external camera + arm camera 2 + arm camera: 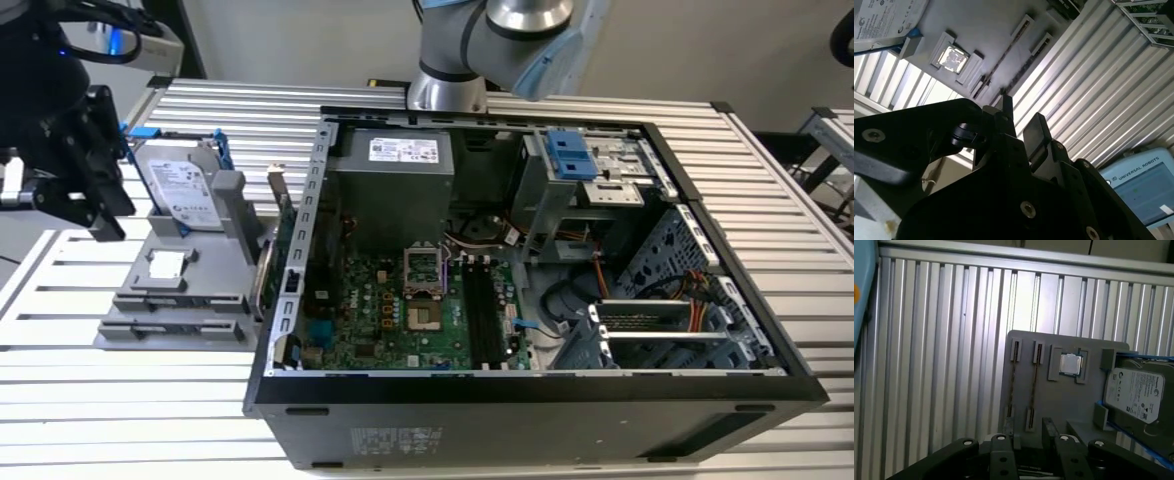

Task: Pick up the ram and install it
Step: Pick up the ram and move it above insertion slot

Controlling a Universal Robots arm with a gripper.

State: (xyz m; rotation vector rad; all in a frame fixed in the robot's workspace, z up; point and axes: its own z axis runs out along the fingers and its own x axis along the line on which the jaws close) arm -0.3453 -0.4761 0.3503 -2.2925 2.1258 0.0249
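While the claw hangs parted (empty) near the grey tray, ribbed aluminium table spreads beneath.

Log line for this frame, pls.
stage: pre-grasp | pincer: open, empty, short of grey fixture | ram: edge-up in fixture slot, not gripped | install: not done

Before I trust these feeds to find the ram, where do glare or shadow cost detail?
Second wrist view: backlit, gripper a black silhouette, table blown out. First wrist view: mild glare on the table. Exterior view: uneven, computer case interior dim.
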